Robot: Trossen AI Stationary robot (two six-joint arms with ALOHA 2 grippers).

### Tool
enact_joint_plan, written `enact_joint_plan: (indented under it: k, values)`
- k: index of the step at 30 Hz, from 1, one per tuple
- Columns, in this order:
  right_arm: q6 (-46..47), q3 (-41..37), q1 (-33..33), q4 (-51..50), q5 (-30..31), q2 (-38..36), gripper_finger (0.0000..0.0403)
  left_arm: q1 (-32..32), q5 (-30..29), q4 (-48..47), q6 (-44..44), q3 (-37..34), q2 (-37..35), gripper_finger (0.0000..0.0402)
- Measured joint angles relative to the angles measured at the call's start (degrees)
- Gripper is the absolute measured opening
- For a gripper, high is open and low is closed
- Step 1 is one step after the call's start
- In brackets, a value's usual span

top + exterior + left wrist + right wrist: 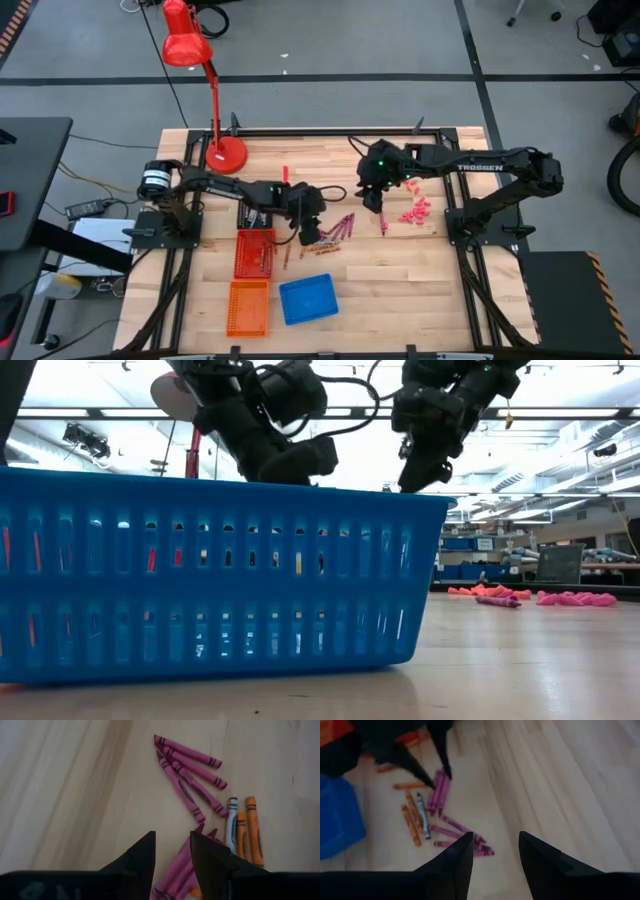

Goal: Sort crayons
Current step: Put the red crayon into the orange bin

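Left wrist view: crayons (192, 785), thin paper-wrapped sticks, magenta, orange, one grey, under parted, empty left gripper (172, 852); right gripper (495, 852) likewise parted.

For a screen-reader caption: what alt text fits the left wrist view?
The left gripper, open and empty, hovers over a loose pile of magenta crayons on the wooden table, with a grey crayon and orange crayons beside them.

Setting: robotics lab. Indicated by a wooden bench (400, 270) framed with black rails, grey floor (330, 40) crossed by cables, ceiling strip lights (560, 415), shelving seen behind.
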Motion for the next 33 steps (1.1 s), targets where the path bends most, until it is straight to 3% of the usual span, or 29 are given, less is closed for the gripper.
enact_joint_plan:
  k: [6, 11, 16, 27, 33]
  values:
    - [14.10, -0.12, -0.43, -10.43, 1.42, 3.64, 0.0162, 0.00, -0.04, -1.30, 4.21, -0.01, 0.84, 0.0133]
    - [20.92, -0.15, -1.07, -16.92, 0.64, 9.17, 0.0162, 0.00, -0.04, -4.59, -2.61, 0.09, -0.10, 0.0133]
    - [27.06, -0.15, -1.55, -19.14, -1.86, 13.12, 0.0162, -0.39, -0.04, -14.04, -5.56, 1.37, -1.67, 0.0133]
    - [31.74, -0.13, -1.55, -22.89, -3.75, 18.45, 0.0162, -1.11, -0.11, -20.94, -5.83, 1.60, -7.28, 0.0133]
    - [33.57, -0.13, -0.61, -20.52, -2.04, 21.36, 0.0162, -1.09, -3.52, -24.22, -7.84, 1.56, -10.88, 0.0133]
